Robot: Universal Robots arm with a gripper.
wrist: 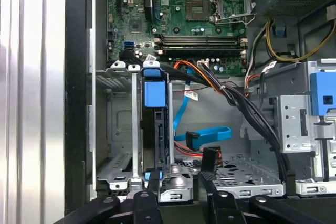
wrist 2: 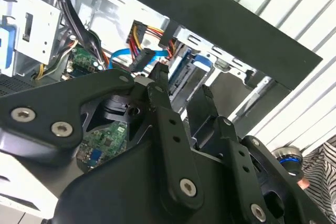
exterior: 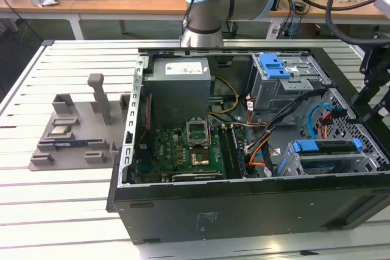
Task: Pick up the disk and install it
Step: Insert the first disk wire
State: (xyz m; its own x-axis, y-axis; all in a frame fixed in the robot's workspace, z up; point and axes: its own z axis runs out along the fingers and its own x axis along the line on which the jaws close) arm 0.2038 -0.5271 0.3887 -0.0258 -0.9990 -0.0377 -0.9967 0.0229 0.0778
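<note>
1. Gripper (wrist: 179, 178): black, two fingers (wrist: 208, 181). In both wrist views they stand apart with nothing clamped between them. It hangs at the open end of the drive cage (wrist: 118, 129), just outside the cage's edge.
2. Key relation: the disk (wrist: 157, 129) lies straight ahead of the fingers, inside the drive cage. Its long axis runs away from them, toward the motherboard (wrist: 199, 9) beyond the cage's far end. One finger sits just beside the disk's near blue end. The other is off to the side, over the cage's perforated floor. Whether the near finger touches the frame I cannot tell.
3. Disk, appearance: seen edge-on in the first wrist view, a thin dark slab standing between silver cage rails. It has a blue plastic tab at its far end and a smaller blue piece at the near end. In the exterior view its blue frame (exterior: 326, 146) spans the top of the cage.
4. Status, as judged: the disk looks seated in the cage.
</note>
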